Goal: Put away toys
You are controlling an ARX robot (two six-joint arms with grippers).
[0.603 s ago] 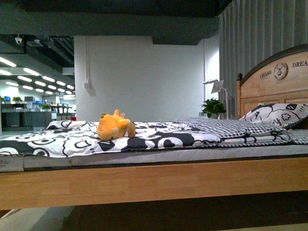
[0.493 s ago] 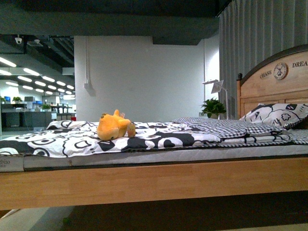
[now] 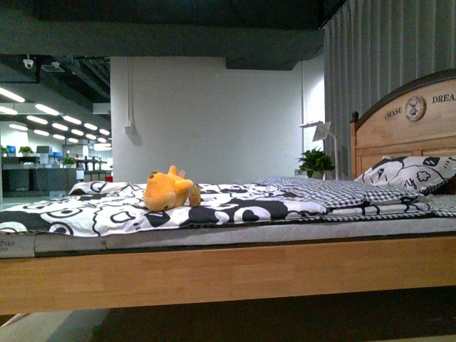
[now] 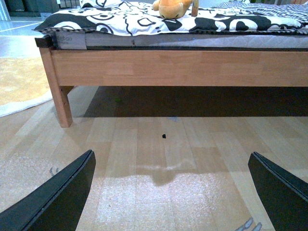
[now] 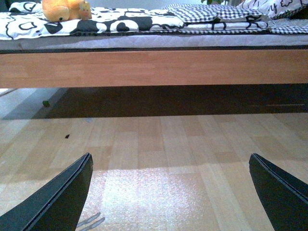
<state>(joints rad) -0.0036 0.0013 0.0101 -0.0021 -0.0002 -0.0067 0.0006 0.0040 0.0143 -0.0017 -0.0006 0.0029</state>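
Note:
The toy, a small orange-yellow plush animal (image 3: 169,189), lies on the black-and-white bedspread (image 3: 235,206) on the left half of the bed. It also shows far off in the left wrist view (image 4: 174,7) and in the right wrist view (image 5: 63,9). Neither arm shows in the front view. My left gripper (image 4: 171,192) is open and empty, low over the wooden floor, well short of the bed. My right gripper (image 5: 171,192) is open and empty, also low over the floor in front of the bed.
The bed's wooden side rail (image 3: 228,274) spans the front view, with a bed leg (image 4: 60,98) at its left end showing only in the left wrist view. A wooden headboard (image 3: 406,128) and patterned pillow (image 3: 413,174) stand at right, with a folded checked blanket (image 3: 320,187) beside them. A pale rug (image 4: 19,86) lies left of the bed.
The whole front view has shifted down a little, so the bed and plush sit slightly lower in the picture. The plush has not moved on the bedspread.

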